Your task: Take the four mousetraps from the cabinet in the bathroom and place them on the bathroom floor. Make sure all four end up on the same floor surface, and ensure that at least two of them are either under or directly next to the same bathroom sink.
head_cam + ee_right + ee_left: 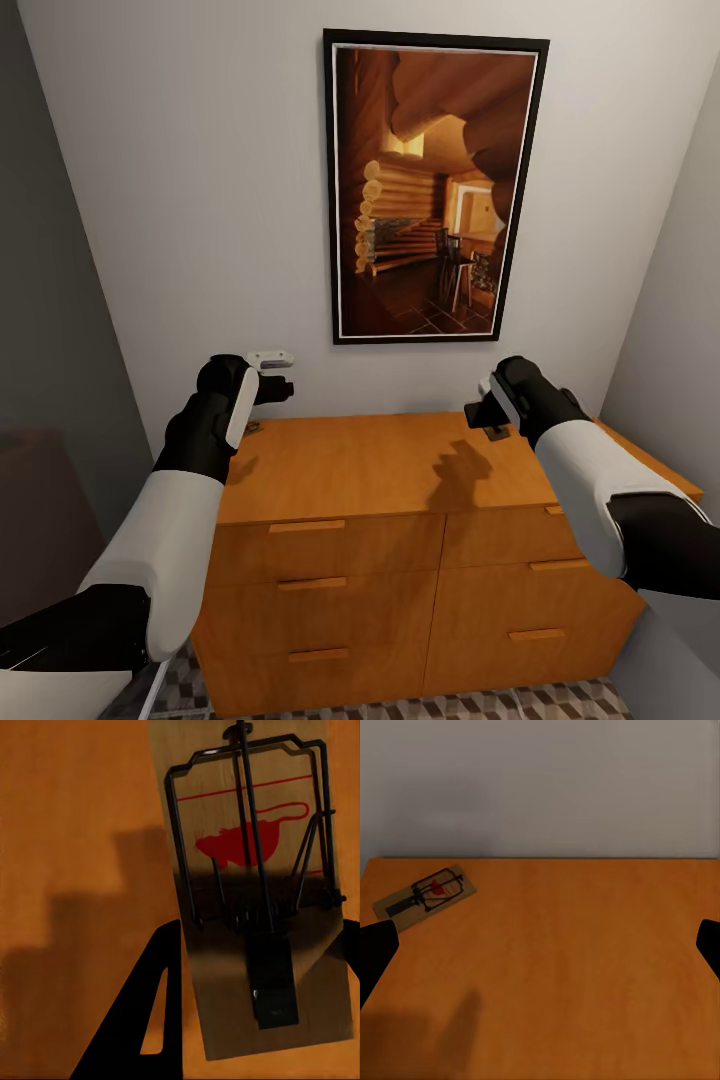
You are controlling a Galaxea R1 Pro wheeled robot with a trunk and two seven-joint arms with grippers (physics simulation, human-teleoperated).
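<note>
Right gripper (pixel 490 418) hangs above the cabinet (pixel 400 470) top, and its wrist view has a trap (pixel 255 892) between the dark fingers (pixel 142 1020), board running lengthwise through the gap; whether the pads actually pinch it, I cannot tell. Red mouse print and black wire bar sit ahead of the fingertips. Left gripper (pixel 272 385) hovers over the cabinet's left end, jaws spread wide, both fingertips (pixel 375 952) at the edges of its view with bare orange wood between them. Ahead of it, near the wall, a second trap (pixel 424 896) lies flat and skewed on the top. Cube-patterned floor (pixel 560 700) shows below the drawers.
</note>
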